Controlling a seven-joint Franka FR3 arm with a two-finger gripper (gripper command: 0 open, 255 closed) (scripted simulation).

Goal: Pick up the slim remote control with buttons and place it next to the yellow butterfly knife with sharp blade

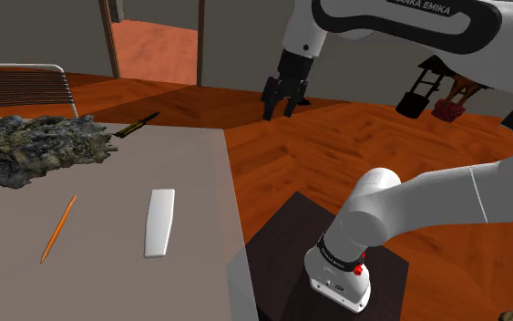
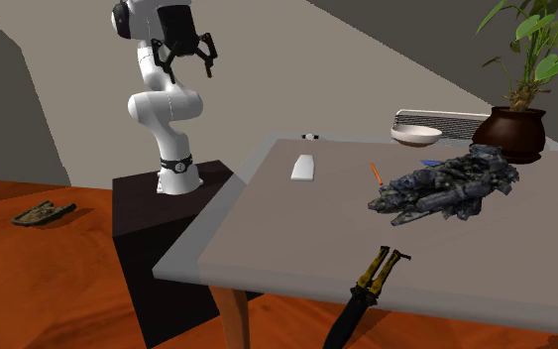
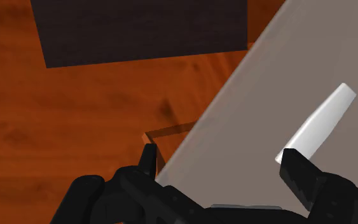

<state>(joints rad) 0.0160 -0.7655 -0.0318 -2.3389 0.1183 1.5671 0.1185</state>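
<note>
High over the floor, just off the table's edge, the black gripper is hanging with its fingers spread wide and nothing between them. Out on the grey table the remote is lying flat, a plain white slab, well apart from the yellow-handled knife at the table's edge. It's looking light, stiff and smooth, maybe slippery, so I'm favouring a pinch across its narrow width, mid-length
</note>
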